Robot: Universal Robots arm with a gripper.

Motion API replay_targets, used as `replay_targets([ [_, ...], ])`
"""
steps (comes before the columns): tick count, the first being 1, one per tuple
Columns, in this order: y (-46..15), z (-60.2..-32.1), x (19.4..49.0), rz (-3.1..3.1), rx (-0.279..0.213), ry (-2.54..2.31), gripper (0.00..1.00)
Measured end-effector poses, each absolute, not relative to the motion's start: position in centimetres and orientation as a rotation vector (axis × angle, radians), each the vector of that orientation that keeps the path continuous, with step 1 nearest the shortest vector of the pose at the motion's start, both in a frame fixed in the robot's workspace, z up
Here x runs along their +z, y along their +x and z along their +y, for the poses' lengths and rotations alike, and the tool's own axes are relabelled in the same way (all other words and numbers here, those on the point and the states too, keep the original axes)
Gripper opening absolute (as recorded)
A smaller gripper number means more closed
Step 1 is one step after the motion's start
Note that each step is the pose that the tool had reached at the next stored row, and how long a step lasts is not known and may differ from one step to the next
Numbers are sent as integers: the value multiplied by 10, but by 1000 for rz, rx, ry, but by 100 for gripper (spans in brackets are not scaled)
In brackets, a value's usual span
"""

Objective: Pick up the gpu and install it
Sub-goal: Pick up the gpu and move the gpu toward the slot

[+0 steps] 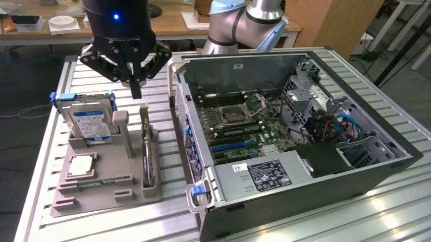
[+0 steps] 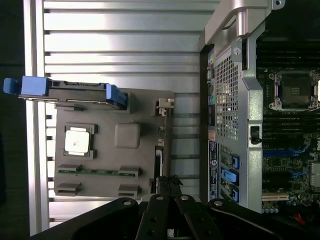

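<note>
Item: gpu [image 1: 147, 154], standing edge-on in grey holder tray [image 1: 101, 196] beside open computer case [image 1: 377, 171]; gripper [image 1: 137, 93] poised above it, jaws pressed together, apparently clear of the card.

Black gpu [image 1: 147, 160], grey tray [image 1: 101, 197]

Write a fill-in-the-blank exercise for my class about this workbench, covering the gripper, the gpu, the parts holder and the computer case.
1. The gripper hangs above the gpu with its fingers ____.
2. The open computer case lies to the exterior view's ____ of the gray holder.
3. The hard drive in the holder has a label that is white and ____.
4. The gpu is not yet in the case; it stands on ____ in the holder.

Missing words: shut; right; blue; edge.
</note>
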State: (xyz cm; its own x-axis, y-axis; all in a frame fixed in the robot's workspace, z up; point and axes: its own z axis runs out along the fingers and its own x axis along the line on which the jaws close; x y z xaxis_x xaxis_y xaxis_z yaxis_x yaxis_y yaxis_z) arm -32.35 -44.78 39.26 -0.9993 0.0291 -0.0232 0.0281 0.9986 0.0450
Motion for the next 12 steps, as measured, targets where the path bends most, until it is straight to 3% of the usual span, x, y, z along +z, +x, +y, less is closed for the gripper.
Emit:
replay_targets([
  [12,-324,-448,393,3117,68,44,11],
])
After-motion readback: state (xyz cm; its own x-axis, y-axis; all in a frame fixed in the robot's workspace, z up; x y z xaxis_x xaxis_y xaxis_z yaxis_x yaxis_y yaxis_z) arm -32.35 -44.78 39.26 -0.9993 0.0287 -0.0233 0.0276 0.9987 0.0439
